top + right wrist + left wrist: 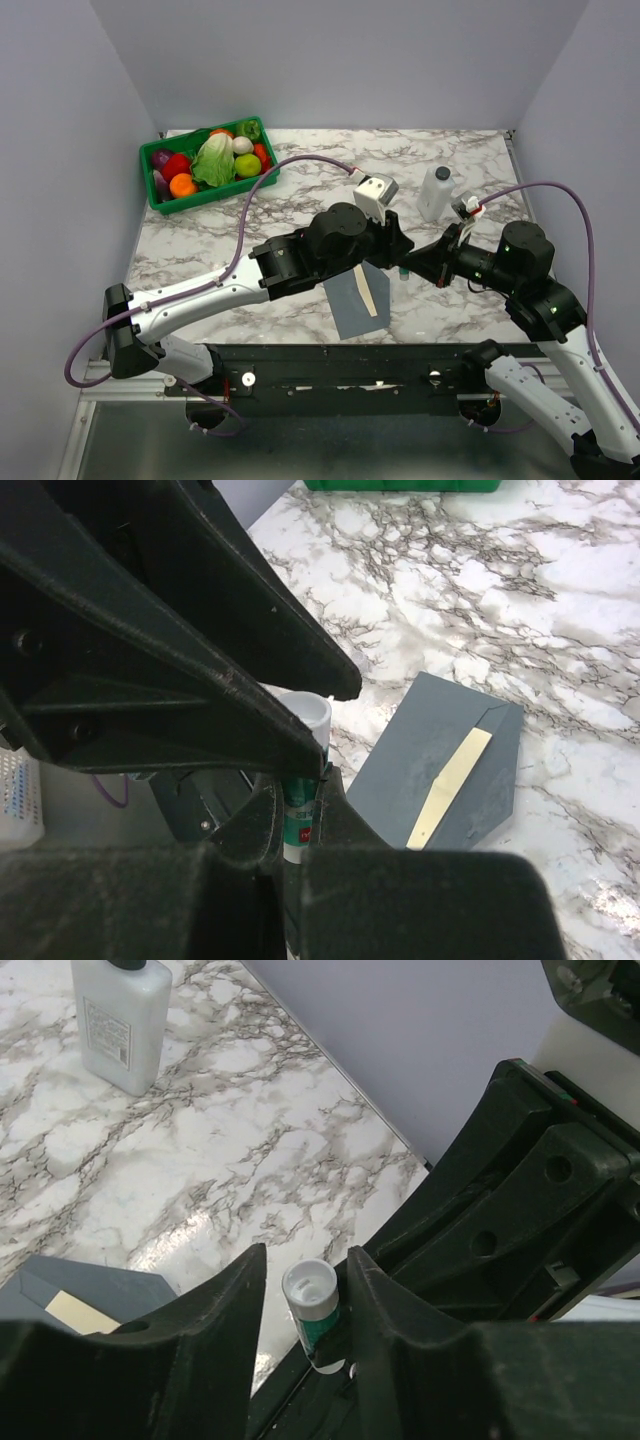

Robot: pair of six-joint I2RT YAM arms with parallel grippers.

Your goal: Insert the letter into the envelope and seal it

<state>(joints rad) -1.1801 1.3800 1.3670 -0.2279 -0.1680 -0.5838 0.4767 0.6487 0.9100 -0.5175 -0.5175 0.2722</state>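
The flat slate-grey paper envelope lies on the marble table just beside the left pincer. The thin cream-tan paper letter is tucked inside it, with one strip showing. Well to that pincer's left, a green plastic crate holds toy vegetables. The right pincer pinches a white-capped glue stick. The left arm reaches across, and its pincer stands spread around the stick's cap.
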